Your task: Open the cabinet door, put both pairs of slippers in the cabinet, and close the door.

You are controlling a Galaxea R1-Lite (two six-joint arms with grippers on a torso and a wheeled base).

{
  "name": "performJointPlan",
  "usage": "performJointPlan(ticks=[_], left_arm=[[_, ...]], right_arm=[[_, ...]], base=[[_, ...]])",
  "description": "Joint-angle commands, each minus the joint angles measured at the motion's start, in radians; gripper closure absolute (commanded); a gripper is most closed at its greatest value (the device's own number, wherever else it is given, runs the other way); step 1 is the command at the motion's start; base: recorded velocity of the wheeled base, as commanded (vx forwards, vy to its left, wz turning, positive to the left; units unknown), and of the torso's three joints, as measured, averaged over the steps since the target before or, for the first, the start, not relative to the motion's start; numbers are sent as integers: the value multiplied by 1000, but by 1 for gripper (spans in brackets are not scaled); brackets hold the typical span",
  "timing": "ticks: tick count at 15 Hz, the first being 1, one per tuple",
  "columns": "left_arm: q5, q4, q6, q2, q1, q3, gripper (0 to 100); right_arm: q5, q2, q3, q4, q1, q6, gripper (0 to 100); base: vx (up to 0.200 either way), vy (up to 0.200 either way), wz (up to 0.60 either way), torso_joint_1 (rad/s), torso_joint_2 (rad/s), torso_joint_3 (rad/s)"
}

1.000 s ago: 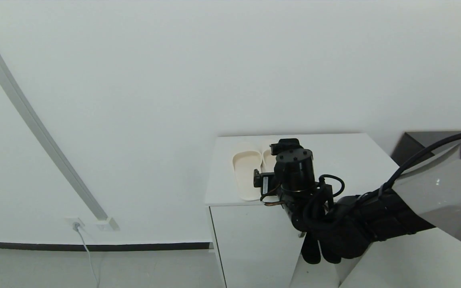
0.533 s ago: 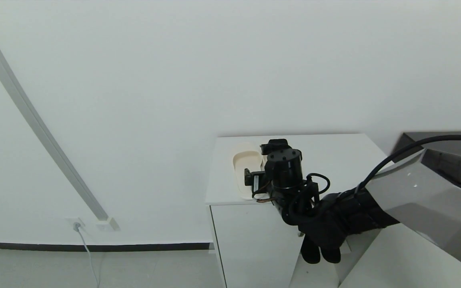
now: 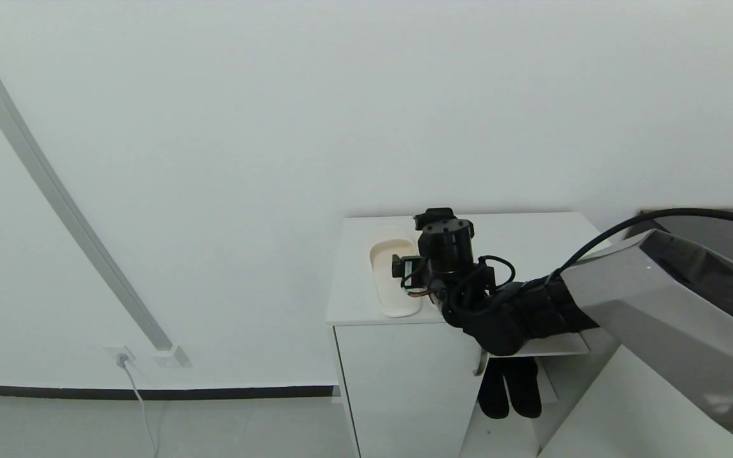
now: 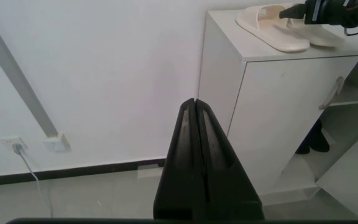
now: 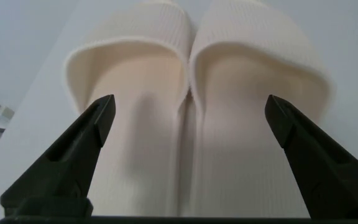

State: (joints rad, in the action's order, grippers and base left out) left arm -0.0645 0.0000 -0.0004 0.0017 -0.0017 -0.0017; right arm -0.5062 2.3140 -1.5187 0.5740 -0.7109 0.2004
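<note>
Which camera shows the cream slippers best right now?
Right wrist view: the cream slippers lie side by side, close up, between the fingers of the open right gripper. Head view: the arm covers one slipper. Left wrist view: the pair sits far off on the cabinet.

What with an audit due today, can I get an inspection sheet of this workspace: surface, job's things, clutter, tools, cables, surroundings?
Surface: flat white cabinet top, carrying the cream pair.
Job's things: pair of cream ribbed foam slippers side by side near the top's front left; pair of black slippers inside the white cabinet, below a shelf; cabinet door swung open.
Clutter: nothing seen.
Tools: right tool open, fingers either side of the cream pair; left tool shut, empty, apart from the cabinet.
Cables: black cable along the right arm; grey cord hanging from a wall socket.
Surroundings: white wall, slanted grey conduit.
</note>
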Motion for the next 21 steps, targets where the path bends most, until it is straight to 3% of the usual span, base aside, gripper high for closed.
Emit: performJointPlan(ticks=[1, 9, 10, 17, 21], left_arm=[[0, 0, 0, 0, 0, 0, 100], [0, 0, -1, 0, 0, 0, 100], [0, 0, 0, 0, 0, 0, 100], [0, 0, -1, 0, 0, 0, 100], [0, 0, -1, 0, 0, 0, 100]], right_arm=[[1, 59, -77, -26, 13, 1, 0], [29, 162, -287, -129, 34, -1, 0], [29, 169, -301, -140, 34, -1, 100], [26, 176, -325, -146, 42, 1, 100], [28, 51, -201, -106, 34, 1, 100]], base=[[0, 0, 0, 0, 0, 0], [0, 0, 0, 0, 0, 0], [0, 0, 0, 0, 0, 0], [0, 0, 0, 0, 0, 0], [0, 0, 0, 0, 0, 0]])
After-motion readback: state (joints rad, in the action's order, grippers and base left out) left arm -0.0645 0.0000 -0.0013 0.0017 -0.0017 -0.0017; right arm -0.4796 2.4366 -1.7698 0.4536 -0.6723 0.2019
